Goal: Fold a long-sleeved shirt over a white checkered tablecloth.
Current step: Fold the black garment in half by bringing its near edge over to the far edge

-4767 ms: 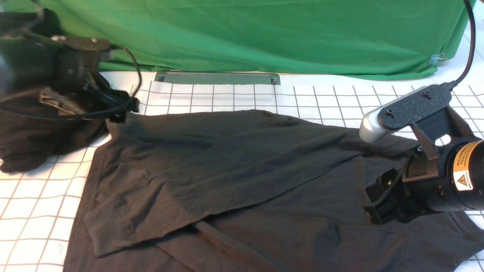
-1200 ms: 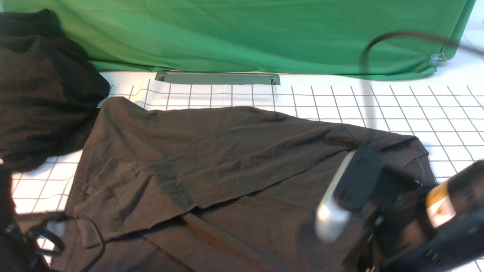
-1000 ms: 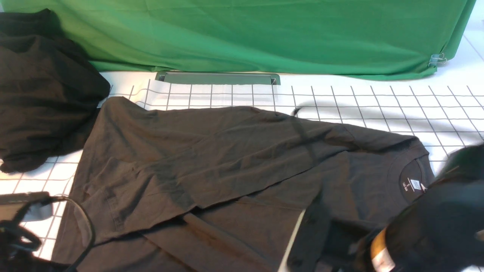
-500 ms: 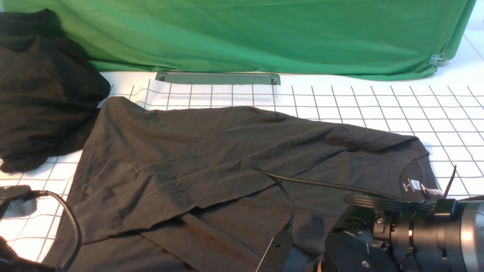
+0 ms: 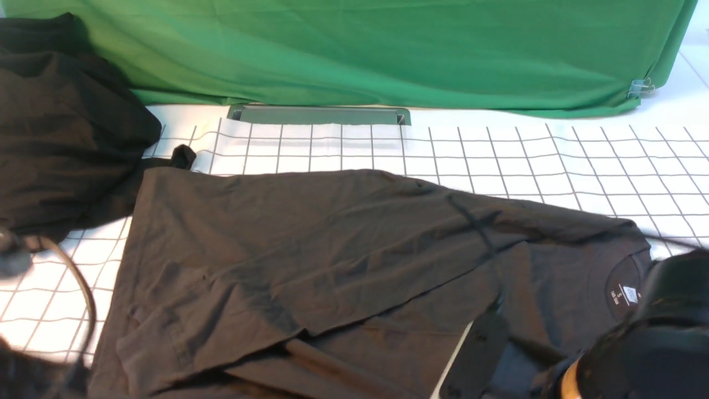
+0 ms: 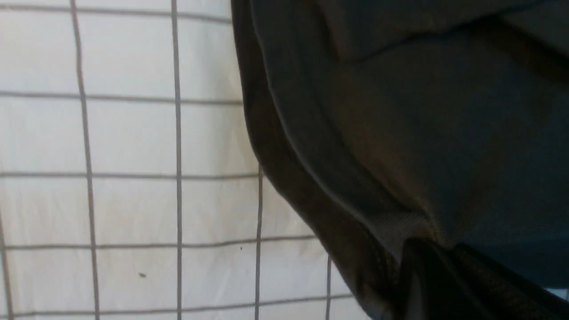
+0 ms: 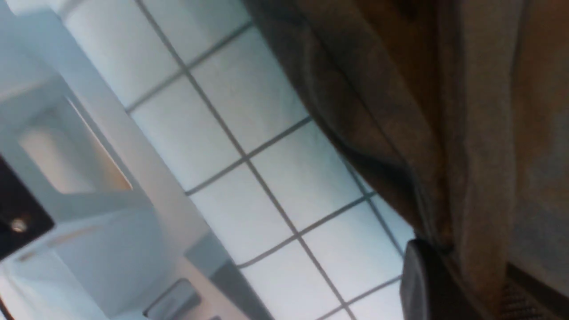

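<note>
The dark brown-black long-sleeved shirt (image 5: 332,249) lies spread on the white checkered tablecloth (image 5: 554,160), one sleeve folded across its body and the white neck label (image 5: 630,293) at the right. In the left wrist view my left gripper (image 6: 438,249) is shut on the long-sleeved shirt's (image 6: 422,111) hemmed edge over the tablecloth (image 6: 133,133). In the right wrist view my right gripper (image 7: 471,275) is shut on a fold of the long-sleeved shirt (image 7: 444,111). The front view shows only the blurred right arm (image 5: 637,354) at the near right and part of the blurred left arm at the near left; both grippers are below its frame.
A shapeless black cloth heap (image 5: 61,127) sits at the far left, touching the shirt's corner. The green backdrop cloth (image 5: 388,50) hangs along the back above a grey slot (image 5: 318,114). A left-arm cable (image 5: 77,288) loops at the near left. White robot frame (image 7: 66,178) borders the near edge.
The right gripper has closed on the shirt. The whole shirt has slid toward the near edge, uncovering more tablecloth squares at the back. The right arm has shifted and is blurred.
</note>
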Tool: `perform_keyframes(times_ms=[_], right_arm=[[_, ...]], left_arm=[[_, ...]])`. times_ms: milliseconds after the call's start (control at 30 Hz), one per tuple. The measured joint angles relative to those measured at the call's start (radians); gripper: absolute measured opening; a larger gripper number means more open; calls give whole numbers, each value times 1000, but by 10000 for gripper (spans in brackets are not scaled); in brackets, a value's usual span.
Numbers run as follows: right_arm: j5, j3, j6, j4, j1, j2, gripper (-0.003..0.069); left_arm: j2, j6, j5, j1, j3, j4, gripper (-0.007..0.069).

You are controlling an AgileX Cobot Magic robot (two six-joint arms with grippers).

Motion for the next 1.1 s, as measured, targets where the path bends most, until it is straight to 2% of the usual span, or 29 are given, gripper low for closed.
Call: perform_keyframes(times_ms=[167, 200, 267, 433, 533, 867, 1100], right_arm=[[29, -94, -40, -6, -94, 11, 27], [33, -157, -75, -8, -160, 37, 26], [39, -192, -103, -8, -195, 55, 26], [54, -419, -193, -8, -352, 205, 26], [58, -540, -223, -7, -407, 309, 26], [26, -931, -248, 5, -497, 695, 26], [-47, -1074, -246, 4, -518, 876, 38]], left_arm=[[105, -6, -3, 0, -174, 32, 2], [190, -10, -20, 0, -248, 48, 2], [235, -10, -28, 0, -296, 56, 2], [489, -13, -53, 6, -504, 95, 2], [621, -14, -56, 32, -623, 95, 2], [1010, -15, -83, 133, -953, 76, 3], [1183, -15, -195, 136, -1063, 78, 4]])
